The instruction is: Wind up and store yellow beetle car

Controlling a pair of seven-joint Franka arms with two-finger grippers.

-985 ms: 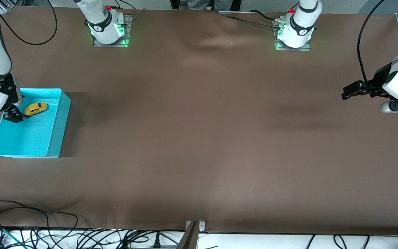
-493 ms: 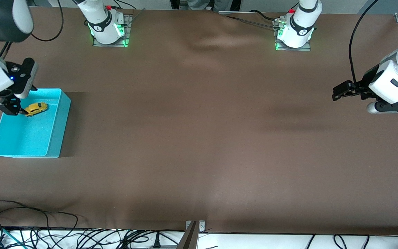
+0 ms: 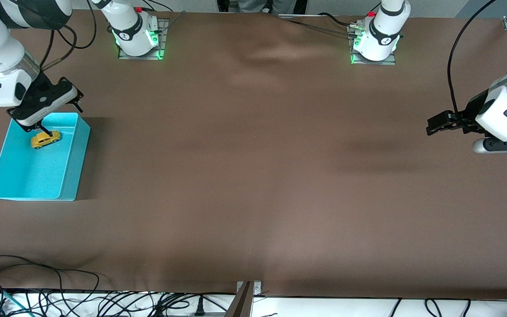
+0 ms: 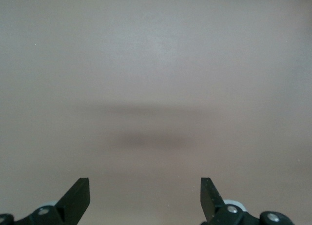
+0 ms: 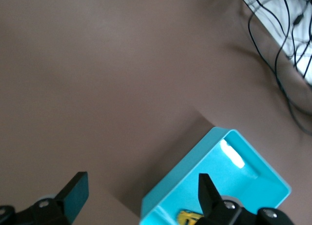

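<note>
No text, label or number can be read anywhere

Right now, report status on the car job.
Right tool open, empty, over the turquoise bin. Left tool open, waiting over bare table. Yellow beetle car in bin. Nothing blocking.

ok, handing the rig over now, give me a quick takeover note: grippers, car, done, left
Right gripper: open, empty, above the bin end farther from the front camera, high over the car.
Left gripper: open, empty, over bare table at the left arm's end; waiting.
Car: upright in the turquoise bin, at the end farther from the front camera, not gripped.
Done: car is stored in the bin. Winding cannot be judged from these views.
Left: probably only parking both arms clear.
</note>
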